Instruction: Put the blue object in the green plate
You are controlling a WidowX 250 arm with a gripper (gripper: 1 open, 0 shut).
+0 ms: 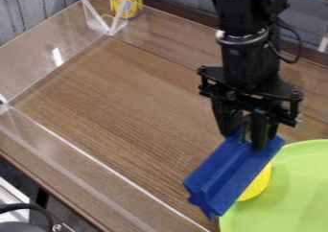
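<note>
My black gripper (255, 137) points steeply down and is shut on the upper end of the blue object (231, 177), a long grooved royal-blue bar. The bar hangs tilted, its lower end toward the table's front edge, its upper end at the left rim of the green plate (292, 183). The lime-green plate fills the bottom right corner and is cut off by the frame. A yellow banana-shaped toy (258, 184) lies at the plate's left rim, mostly hidden behind the bar.
The wooden table (128, 92) has clear plastic walls (52, 54) along its left and back sides. A yellow can (125, 1) stands at the back left beyond the wall. The black arm (250, 25) rises above the gripper.
</note>
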